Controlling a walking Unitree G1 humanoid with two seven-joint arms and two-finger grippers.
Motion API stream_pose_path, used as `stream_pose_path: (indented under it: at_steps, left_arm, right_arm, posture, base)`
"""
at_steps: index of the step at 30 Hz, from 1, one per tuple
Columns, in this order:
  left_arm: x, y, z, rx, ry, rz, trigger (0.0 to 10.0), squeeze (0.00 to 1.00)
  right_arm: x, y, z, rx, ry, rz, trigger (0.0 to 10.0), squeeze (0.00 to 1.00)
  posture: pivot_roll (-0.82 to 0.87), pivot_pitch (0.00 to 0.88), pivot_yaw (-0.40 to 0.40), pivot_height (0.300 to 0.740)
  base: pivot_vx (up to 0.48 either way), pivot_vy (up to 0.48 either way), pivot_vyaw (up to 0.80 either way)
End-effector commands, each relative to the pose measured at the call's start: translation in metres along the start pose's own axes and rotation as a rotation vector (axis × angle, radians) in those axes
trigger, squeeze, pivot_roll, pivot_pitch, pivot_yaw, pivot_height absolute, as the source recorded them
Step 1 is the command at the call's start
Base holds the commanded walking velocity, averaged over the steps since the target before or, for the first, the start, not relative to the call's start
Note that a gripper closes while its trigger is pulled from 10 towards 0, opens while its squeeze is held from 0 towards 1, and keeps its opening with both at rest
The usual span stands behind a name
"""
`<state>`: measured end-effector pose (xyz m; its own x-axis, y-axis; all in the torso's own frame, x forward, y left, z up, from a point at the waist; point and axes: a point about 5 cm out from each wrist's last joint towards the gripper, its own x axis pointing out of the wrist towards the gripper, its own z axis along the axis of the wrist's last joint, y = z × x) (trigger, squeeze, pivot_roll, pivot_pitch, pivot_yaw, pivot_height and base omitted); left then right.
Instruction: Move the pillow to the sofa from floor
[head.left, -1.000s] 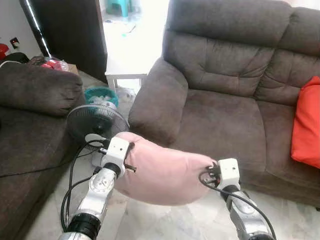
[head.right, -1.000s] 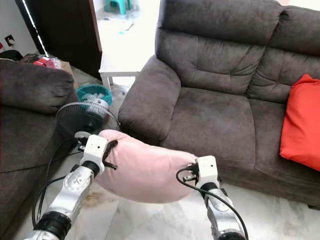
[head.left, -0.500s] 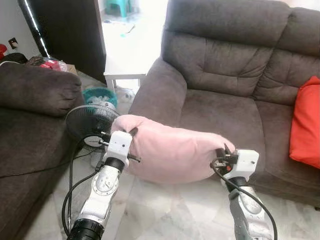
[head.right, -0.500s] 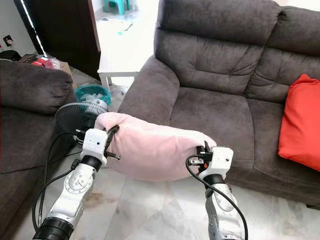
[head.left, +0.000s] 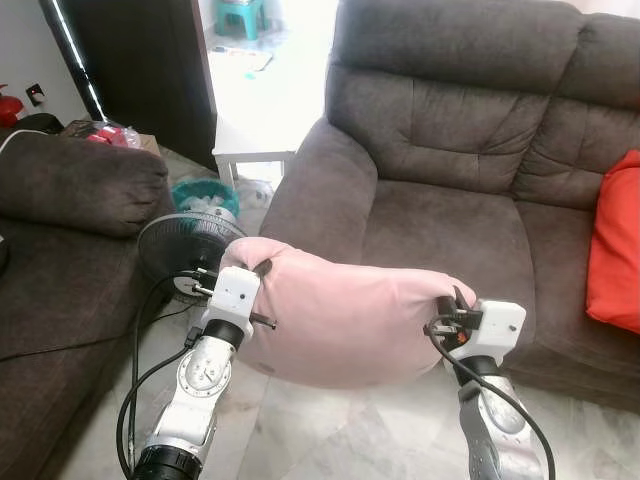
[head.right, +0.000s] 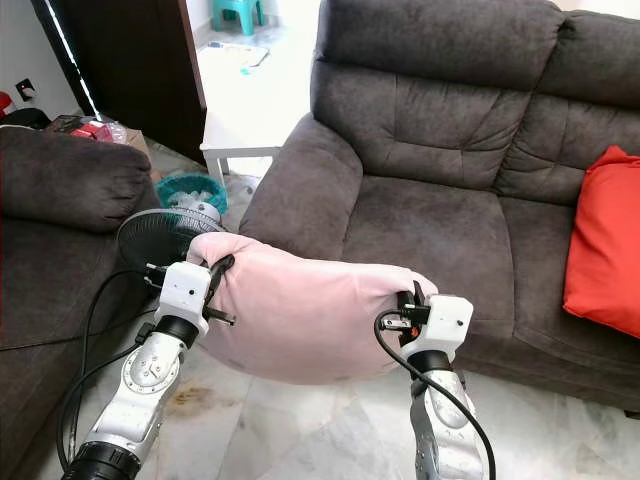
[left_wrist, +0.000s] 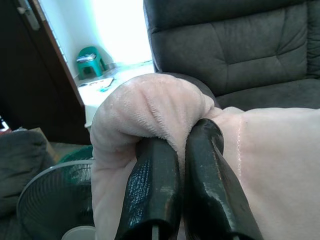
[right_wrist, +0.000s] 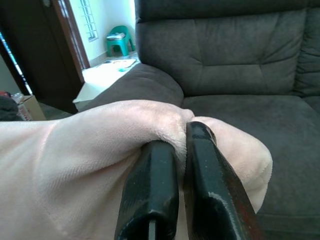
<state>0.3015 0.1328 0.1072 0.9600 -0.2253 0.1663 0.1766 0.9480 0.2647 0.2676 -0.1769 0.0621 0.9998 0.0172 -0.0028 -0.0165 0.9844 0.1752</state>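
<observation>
1. At the far left, a dark brown armchair (head.left: 70, 190) is seen, with a black standing fan (head.left: 188, 250) on the floor just beside it and a teal basket (head.left: 203, 190) behind the fan.
2. The left gripper (head.left: 262, 272) is held in front of the fan; its two black fingers (left_wrist: 155, 185) are pinched almost together on a fold of plush at the pillow's left end, as is shown closely in the left wrist view.
3. The pink pillow (head.left: 350, 315) is carried in the air between the two grippers, above the pale marble floor (head.left: 330, 440) and just in front of the sofa's seat edge. Its long axis runs crosswise, from the robot's left to its right, and the middle sags a little below the two gripped ends.
4. The right gripper (head.left: 452, 302) is closed on the pillow's right end; in the right wrist view its fingers (right_wrist: 155, 185) are seen with only a narrow gap, and a ridge of fabric is squeezed between them.
5. Behind the pillow, the dark grey sofa (head.left: 450, 150) stands with its left armrest near the pillow's left half.
6. At the far right, an orange-red cushion (head.left: 615, 250) is leaned against the sofa's backrest.
7. Beyond the sofa's armrest, a white table (head.left: 250, 140) is seen in bright light.
</observation>
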Motion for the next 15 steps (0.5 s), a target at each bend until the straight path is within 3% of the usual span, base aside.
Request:
stream_pose_path:
  at_steps: [1, 12, 15]
  left_arm:
    - [0.0069, 0.0048, 0.0088, 0.010, -0.037, 0.008, 10.0, 0.00]
    - [0.0053, 0.0048, 0.0025, -0.016, -0.005, 0.005, 10.0, 0.00]
    - [0.0063, 0.0029, 0.0029, -0.016, -0.006, 0.001, 10.0, 0.00]
  right_arm:
    - [0.0013, 0.0005, 0.0132, 0.003, -0.062, -0.013, 10.0, 0.00]
    - [0.0067, 0.0035, 0.0147, 0.003, -0.063, -0.015, 10.0, 0.00]
    - [0.0082, -0.0011, 0.0165, 0.000, -0.069, -0.047, 10.0, 0.00]
  posture:
    - [0.04, 0.000, -0.031, 0.740]
    - [0.04, 0.000, -0.029, 0.740]
    - [0.04, 0.000, -0.031, 0.740]
  base:
    - [0.000, 0.000, 0.00]
    - [0.000, 0.000, 0.00]
    - [0.000, 0.000, -0.68]
